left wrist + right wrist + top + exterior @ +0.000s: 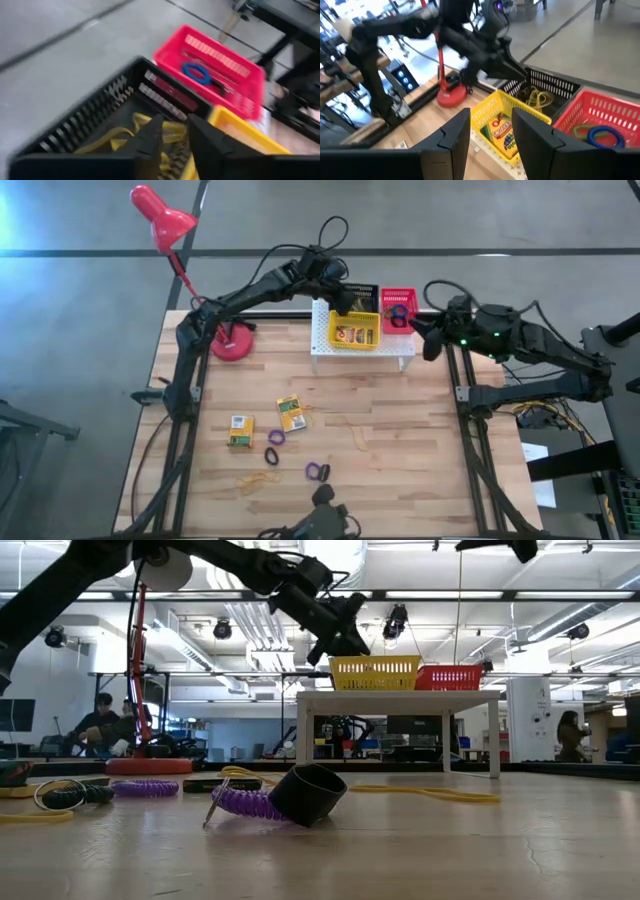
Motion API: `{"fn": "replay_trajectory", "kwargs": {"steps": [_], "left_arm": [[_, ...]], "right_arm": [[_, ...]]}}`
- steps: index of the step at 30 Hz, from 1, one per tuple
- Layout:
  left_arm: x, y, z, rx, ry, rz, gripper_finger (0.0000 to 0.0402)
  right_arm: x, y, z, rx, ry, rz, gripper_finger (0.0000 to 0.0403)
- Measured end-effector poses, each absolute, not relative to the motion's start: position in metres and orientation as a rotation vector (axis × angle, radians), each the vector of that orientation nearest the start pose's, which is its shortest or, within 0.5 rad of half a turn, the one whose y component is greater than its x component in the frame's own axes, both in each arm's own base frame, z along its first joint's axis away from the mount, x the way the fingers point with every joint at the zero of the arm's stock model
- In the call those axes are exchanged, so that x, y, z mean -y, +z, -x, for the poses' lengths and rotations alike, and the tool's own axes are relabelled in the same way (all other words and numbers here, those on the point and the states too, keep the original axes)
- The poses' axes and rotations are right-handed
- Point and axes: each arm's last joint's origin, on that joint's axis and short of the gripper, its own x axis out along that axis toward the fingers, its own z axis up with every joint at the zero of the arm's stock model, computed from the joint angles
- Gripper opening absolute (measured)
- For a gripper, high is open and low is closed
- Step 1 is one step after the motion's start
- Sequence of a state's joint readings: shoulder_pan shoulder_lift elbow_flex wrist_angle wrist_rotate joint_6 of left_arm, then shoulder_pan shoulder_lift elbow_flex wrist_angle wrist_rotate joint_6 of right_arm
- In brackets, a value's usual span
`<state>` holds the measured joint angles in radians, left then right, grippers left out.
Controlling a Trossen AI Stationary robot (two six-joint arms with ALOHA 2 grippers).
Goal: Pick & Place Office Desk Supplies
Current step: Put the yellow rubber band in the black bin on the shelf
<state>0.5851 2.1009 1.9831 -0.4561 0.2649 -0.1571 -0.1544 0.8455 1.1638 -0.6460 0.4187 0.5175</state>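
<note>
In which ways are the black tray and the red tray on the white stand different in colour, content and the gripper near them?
The black tray holds yellow rubber bands; the red tray holds a blue ring. The left gripper hangs above the black tray, fingers slightly apart; no gripper is over the red tray, and the right gripper is moving beside the stand. Both are slotted trays on that stand.

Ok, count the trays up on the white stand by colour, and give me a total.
Black tray: 1
Yellow tray: 1
Red tray: 1
Total: 3
</note>
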Motion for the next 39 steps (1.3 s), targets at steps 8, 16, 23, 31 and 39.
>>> {"fn": "replay_trajectory", "kwargs": {"steps": [8, 16, 23, 31, 39], "left_arm": [[-0.234, 0.347, -0.368, -0.655, 0.346, 0.456, 0.0162], [-0.179, 0.406, -0.307, -0.680, 0.297, 0.355, 0.0148], [-0.122, 0.406, -0.249, -0.664, 0.282, 0.295, 0.0138], [-0.078, 0.360, -0.194, -0.663, 0.288, 0.407, 0.0138], [-0.060, 0.322, -0.162, -0.657, 0.315, 0.530, 0.0138]], "right_arm": [[0.031, 0.393, -0.183, -0.244, -0.574, -0.450, 0.0139], [0.021, 0.365, -0.232, -0.421, -0.346, -0.570, 0.0139], [0.011, 0.317, -0.282, -0.703, -0.134, -0.551, 0.0155], [-0.014, 0.243, -0.323, -1.014, -0.061, -0.433, 0.0212], [-0.014, 0.170, -0.346, -1.249, -0.171, -0.476, 0.0223]]}}
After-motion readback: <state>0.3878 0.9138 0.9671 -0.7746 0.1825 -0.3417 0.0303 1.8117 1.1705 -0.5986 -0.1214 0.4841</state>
